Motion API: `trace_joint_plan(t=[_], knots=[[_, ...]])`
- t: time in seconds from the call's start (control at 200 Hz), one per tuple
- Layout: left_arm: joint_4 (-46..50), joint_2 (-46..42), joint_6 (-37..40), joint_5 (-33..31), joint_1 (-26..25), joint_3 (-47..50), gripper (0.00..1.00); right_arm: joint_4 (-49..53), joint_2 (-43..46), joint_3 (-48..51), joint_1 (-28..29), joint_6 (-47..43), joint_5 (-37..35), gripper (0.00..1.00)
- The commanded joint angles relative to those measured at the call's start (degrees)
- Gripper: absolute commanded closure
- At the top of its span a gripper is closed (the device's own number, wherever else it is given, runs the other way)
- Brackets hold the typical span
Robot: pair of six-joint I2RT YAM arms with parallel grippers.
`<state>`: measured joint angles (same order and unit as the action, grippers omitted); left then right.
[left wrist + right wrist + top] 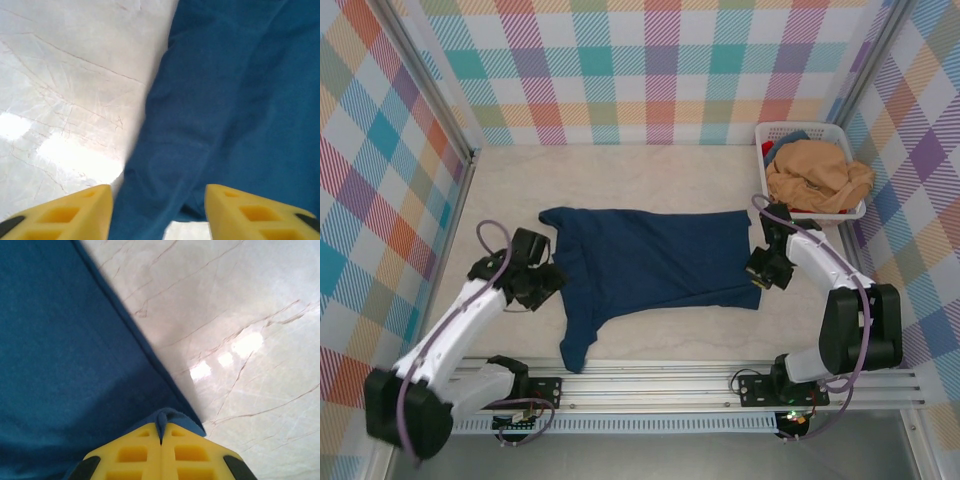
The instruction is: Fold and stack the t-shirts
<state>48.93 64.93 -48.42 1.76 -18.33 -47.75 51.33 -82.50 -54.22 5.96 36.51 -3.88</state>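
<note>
Progress: early, judging by layout. Navy t-shirt (655, 260) lies spread flat on bench (620, 180) between both grippers, one sleeve trailing toward near edge; fold unfinished, no stack yet. Tan-orange t-shirt (815, 175) sits beyond right gripper (160, 432), crumpled in white basket (800, 126).

Left gripper (157, 205): low over shirt's left edge, fingers apart, nothing held. Right gripper: pinched onto shirt's right hem, arm bent inward.

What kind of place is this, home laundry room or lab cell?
Likely a lab data-collection cell, not a home: plaid panels wall in a marble-look table, an aluminium mounting rail lines the near edge, and a navy t-shirt lies staged near a white basket.
</note>
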Motion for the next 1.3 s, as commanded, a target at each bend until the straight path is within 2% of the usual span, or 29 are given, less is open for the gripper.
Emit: trace_joint_plan(t=[0.0,0.17,0.27,0.34,0.495,0.565,0.665,0.83,0.935,1.06,1.19,1.295], knots=[[-2.28,12.75,8.61,-0.30,-3.66,-8.21,0.52,-0.88,-1.15,-2.06,-0.77,-2.08,0.97,1.00],[0.68,25.86,11.67,-4.92,-10.29,-18.13,0.52,-2.72,-3.46,-2.88,-0.94,-1.13,2.20,1.00],[4.99,32.99,13.01,-9.06,-11.99,-21.59,0.59,-4.86,-5.12,-3.69,-1.54,-0.85,2.86,1.00],[7.19,36.52,13.38,-12.94,-11.83,-22.67,0.61,-4.72,-7.36,-6.24,-1.56,-1.07,2.86,1.00],[6.19,43.28,14.21,-15.26,-8.45,-24.81,0.66,-4.32,-11.02,-11.57,-1.61,-1.55,3.41,1.00],[3.94,46.43,15.30,-14.19,-5.94,-27.36,0.66,-4.59,-11.84,-12.74,-1.56,-1.64,4.15,1.00],[2.58,51.82,17.18,-13.21,-3.00,-34.13,0.65,-6.04,-13.52,-13.53,-1.60,-2.29,6.45,1.00],[5.42,60.14,20.32,-13.60,1.32,-47.58,0.65,-7.79,-18.29,-18.40,-1.55,-3.42,9.44,1.00],[8.20,60.27,20.96,-13.94,2.51,-51.80,0.65,-6.30,-20.33,-21.69,-1.60,-3.51,8.50,1.00],[9.37,53.59,20.08,-14.44,1.69,-49.54,0.64,-6.45,-18.94,-20.59,-1.61,-3.65,8.23,1.00],[6.14,47.08,22.19,-10.35,-1.62,-45.62,0.60,-7.01,-17.48,-17.99,-1.47,-3.55,9.38,1.00],[6.60,49.02,26.47,-9.51,-5.62,-45.46,0.57,-7.58,-17.25,-16.24,-1.47,-3.27,9.84,1.00]])
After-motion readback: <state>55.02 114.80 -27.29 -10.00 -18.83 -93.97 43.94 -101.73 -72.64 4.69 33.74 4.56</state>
